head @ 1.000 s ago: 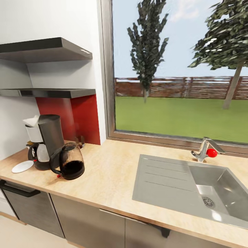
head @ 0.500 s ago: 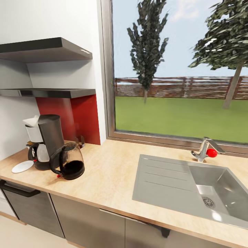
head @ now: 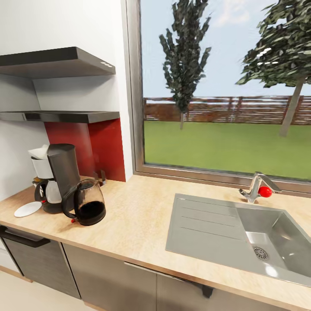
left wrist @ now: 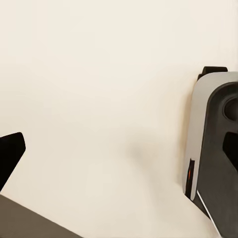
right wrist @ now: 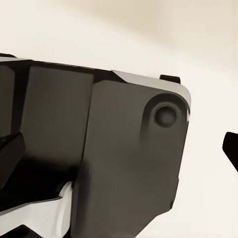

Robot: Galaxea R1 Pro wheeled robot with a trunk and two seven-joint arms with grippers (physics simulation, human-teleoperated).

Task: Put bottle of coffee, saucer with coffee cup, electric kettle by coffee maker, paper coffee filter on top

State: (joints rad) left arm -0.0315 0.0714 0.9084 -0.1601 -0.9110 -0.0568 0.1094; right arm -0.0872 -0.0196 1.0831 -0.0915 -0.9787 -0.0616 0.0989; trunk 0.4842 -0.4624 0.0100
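Grippers' states cannot be told. Head view: the coffee maker [head: 58, 179] stands at the kitchen countertop's [head: 138, 220] left end, the electric kettle [head: 88, 203] touching its right side, the saucer [head: 27, 209] just left; a white paper filter [head: 39, 152] sits on top. Both wrist views show pale floor and dark robot base [right wrist: 114, 158], fingertips cut off at the edges.

Electric kettle [head: 87, 202] before coffee maker [head: 58, 177]; saucer [head: 27, 209] left; bottle perhaps behind.
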